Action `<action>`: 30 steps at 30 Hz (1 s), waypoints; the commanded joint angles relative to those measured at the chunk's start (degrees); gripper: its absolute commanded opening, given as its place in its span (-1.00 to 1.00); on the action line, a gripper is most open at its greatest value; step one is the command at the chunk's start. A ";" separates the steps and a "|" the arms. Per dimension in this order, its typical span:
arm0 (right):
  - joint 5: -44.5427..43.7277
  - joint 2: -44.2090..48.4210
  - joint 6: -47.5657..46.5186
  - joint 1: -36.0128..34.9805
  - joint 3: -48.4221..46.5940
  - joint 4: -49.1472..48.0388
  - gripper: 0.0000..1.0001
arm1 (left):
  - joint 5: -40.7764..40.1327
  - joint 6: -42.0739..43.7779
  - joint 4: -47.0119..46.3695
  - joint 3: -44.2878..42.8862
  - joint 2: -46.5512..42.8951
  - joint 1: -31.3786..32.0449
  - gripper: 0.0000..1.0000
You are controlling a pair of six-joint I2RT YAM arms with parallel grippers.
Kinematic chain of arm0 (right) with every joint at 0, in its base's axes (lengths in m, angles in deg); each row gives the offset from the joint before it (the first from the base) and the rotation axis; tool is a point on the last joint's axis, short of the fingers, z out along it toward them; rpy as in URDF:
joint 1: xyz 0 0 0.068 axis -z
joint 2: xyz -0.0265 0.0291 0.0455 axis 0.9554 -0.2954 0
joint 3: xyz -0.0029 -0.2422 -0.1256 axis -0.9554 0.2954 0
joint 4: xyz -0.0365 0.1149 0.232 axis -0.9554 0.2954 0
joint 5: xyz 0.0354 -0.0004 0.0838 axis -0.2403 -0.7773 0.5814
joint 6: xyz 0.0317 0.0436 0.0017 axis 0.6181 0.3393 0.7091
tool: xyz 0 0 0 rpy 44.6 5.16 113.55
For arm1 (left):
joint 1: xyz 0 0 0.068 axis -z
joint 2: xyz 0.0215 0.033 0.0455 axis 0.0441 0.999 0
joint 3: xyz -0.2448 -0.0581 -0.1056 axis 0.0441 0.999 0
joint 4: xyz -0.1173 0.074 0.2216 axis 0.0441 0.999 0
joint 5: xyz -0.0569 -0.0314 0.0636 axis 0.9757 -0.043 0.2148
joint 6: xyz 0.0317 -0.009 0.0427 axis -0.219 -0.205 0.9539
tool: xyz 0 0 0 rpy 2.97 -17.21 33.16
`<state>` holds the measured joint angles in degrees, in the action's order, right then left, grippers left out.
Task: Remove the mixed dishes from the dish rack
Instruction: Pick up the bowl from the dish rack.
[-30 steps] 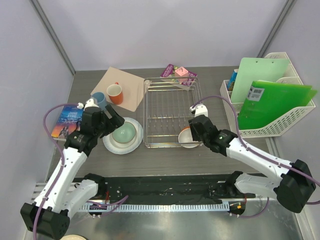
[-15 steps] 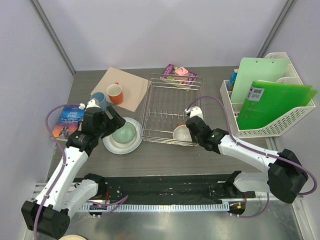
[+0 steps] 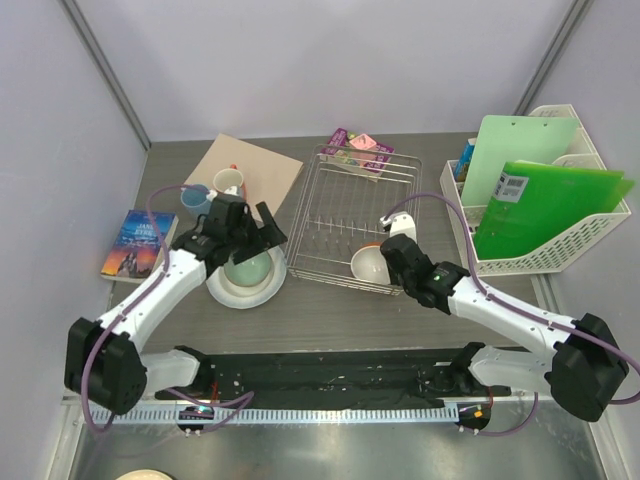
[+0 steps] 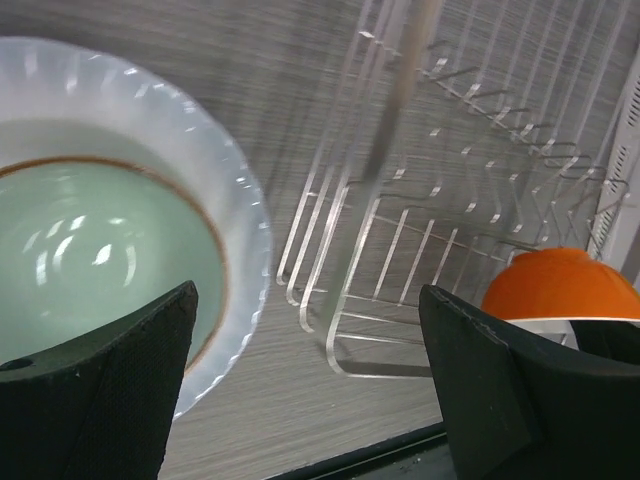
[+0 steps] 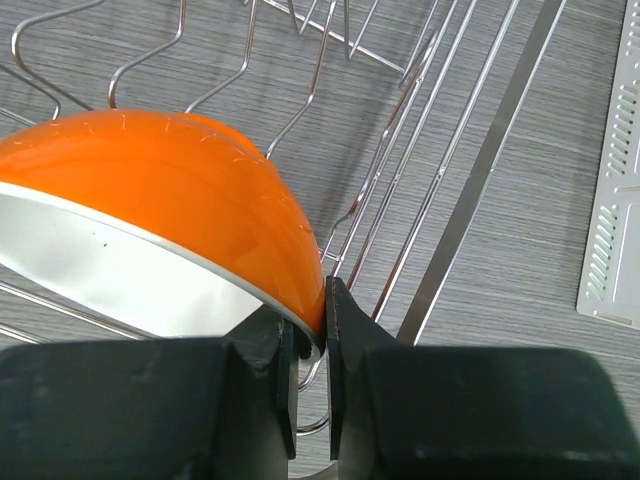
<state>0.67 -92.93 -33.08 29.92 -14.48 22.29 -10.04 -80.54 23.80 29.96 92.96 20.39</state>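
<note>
The silver wire dish rack (image 3: pixel 355 215) lies skewed in the middle of the table. The cream bowl with orange outside (image 3: pixel 366 263) sits tilted in its near end. My right gripper (image 3: pixel 386 260) is shut on that bowl's rim (image 5: pixel 312 300); the bowl (image 5: pixel 150 190) is at the left in the right wrist view. My left gripper (image 3: pixel 262 228) is open and empty beside the rack's left side, its jaws wide over the table (image 4: pixel 308 300). The pale green bowl (image 3: pixel 248 268) sits on the white plate (image 3: pixel 222 291). The orange-red mug (image 3: pixel 229 182) and light-blue cup (image 3: pixel 194 199) stand at back left.
A tan board (image 3: pixel 255 168) lies under the mug. A book (image 3: pixel 133 243) lies at the left. Pink and purple packets (image 3: pixel 355 144) lie behind the rack. A white file basket (image 3: pixel 560 255) with green folders stands at the right. A black strip (image 3: pixel 330 375) runs along the near edge.
The rack has swung and slid right, now skewed, while my right gripper kept hold of the orange bowl. My left gripper has swung right, across the plate to the rack's left side.
</note>
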 commanded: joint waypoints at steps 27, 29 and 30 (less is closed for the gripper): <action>-2.25 5.97 -1.07 0.00 -2.46 -12.36 -0.98 | -6.57 -0.91 -3.83 -13.91 21.41 6.97 -1.00; -0.94 7.28 -1.16 0.00 -3.42 -12.62 -0.98 | -6.83 -1.35 -3.83 -13.99 21.23 6.97 -1.00; -0.32 7.82 -1.07 0.09 -3.69 -12.45 -0.98 | -6.92 -1.44 -3.65 -13.99 21.06 6.97 -1.00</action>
<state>0.71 -88.60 -33.80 29.92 -14.59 16.25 -14.76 -76.52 20.21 16.91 115.37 27.98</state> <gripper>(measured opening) 0.150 0.030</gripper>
